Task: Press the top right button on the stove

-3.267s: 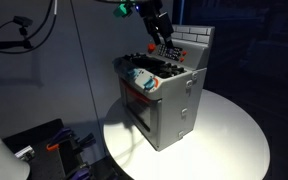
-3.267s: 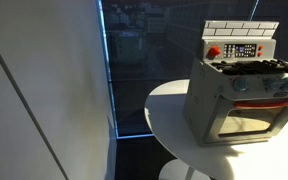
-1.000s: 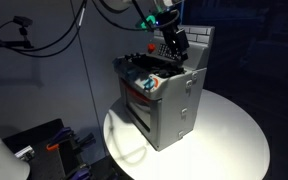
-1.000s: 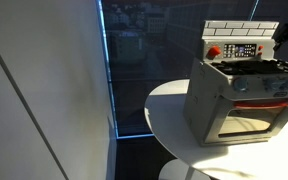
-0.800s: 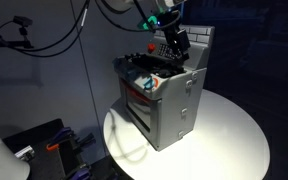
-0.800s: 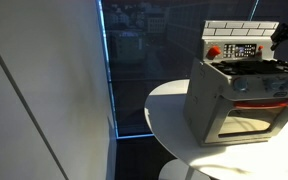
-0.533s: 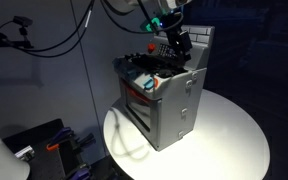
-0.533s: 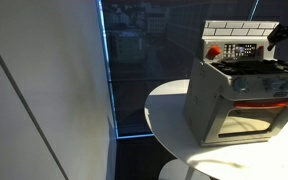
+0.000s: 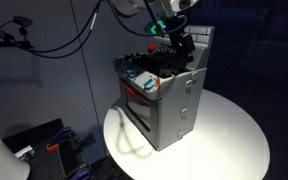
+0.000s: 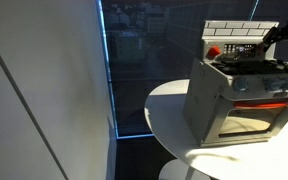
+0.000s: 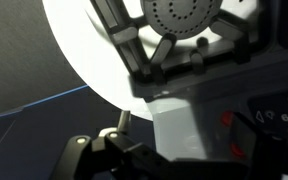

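Dim blue light fills the room, where a round white table (image 9: 229,135) carries the small grey toy stove with a brick-patterned back panel (image 9: 179,105). In an exterior view the stove stands toward the table's ten o'clock edge, with black cables (image 9: 44,40) hanging at nine o'clock of the frame.

We see the robot's dark hand (image 9: 181,42) come down from twelve o'clock, low over the cooktop and right in front of the back panel. From the opposite side, the stove (image 10: 209,95) sits at three o'clock of the frame on the table (image 10: 169,105), its red-trimmed oven door at about five o'clock. The hand (image 10: 280,36) enters from the three o'clock edge and sits at the three o'clock end of the dark control panel (image 10: 239,50). We cannot tell whether it touches a button, nor whether its fingers are spread or closed.

At the wrist, a black round burner (image 11: 179,15) fills twelve o'clock, and the panel's red-lit marks (image 11: 274,120) blur at four o'clock.
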